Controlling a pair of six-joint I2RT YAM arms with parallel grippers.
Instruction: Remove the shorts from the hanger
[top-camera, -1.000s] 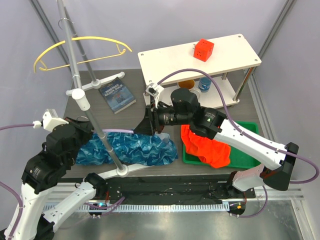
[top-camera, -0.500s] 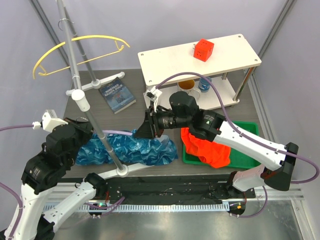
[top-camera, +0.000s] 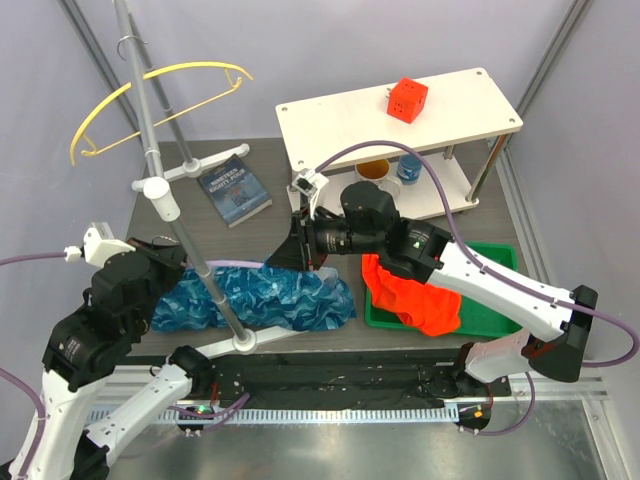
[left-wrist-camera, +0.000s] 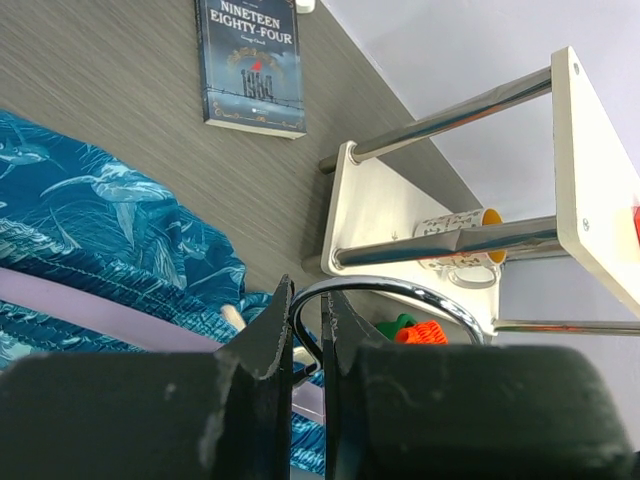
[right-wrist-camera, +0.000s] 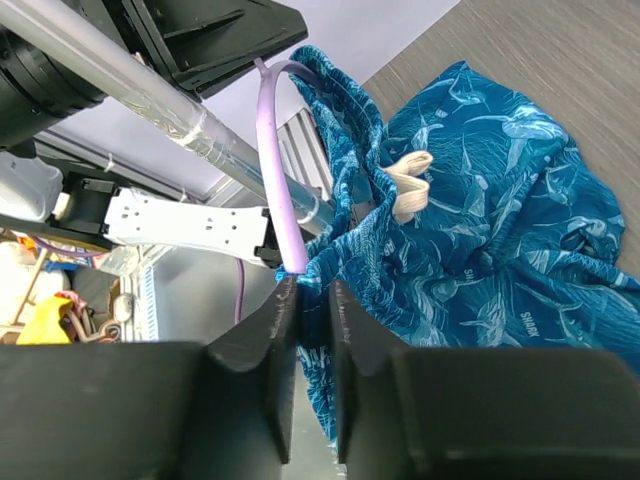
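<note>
The blue-teal shorts (top-camera: 265, 297) hang above the table, still threaded on a purple hanger (top-camera: 235, 263). My left gripper (top-camera: 172, 258) is shut on the hanger's chrome hook (left-wrist-camera: 400, 290), as the left wrist view (left-wrist-camera: 307, 300) shows. My right gripper (top-camera: 284, 257) is closing on the blue shorts' waistband (right-wrist-camera: 350, 250) right beside the purple hanger bar (right-wrist-camera: 280, 170), as the right wrist view (right-wrist-camera: 312, 285) shows. A white drawstring (right-wrist-camera: 408, 185) shows on the waistband. The orange shorts (top-camera: 415, 290) lie bunched in a green tray (top-camera: 500, 262).
A metal rack pole (top-camera: 170, 170) crosses over the blue shorts, with a yellow hanger (top-camera: 150, 92) hung on it. A book (top-camera: 234, 188) lies at the back. A white two-level shelf (top-camera: 340, 122) carries a red cube (top-camera: 408, 99), with mugs (top-camera: 375, 170) beneath.
My right gripper closed further on the waistband. The yellow hanger swung upward. The left arm stayed put.
</note>
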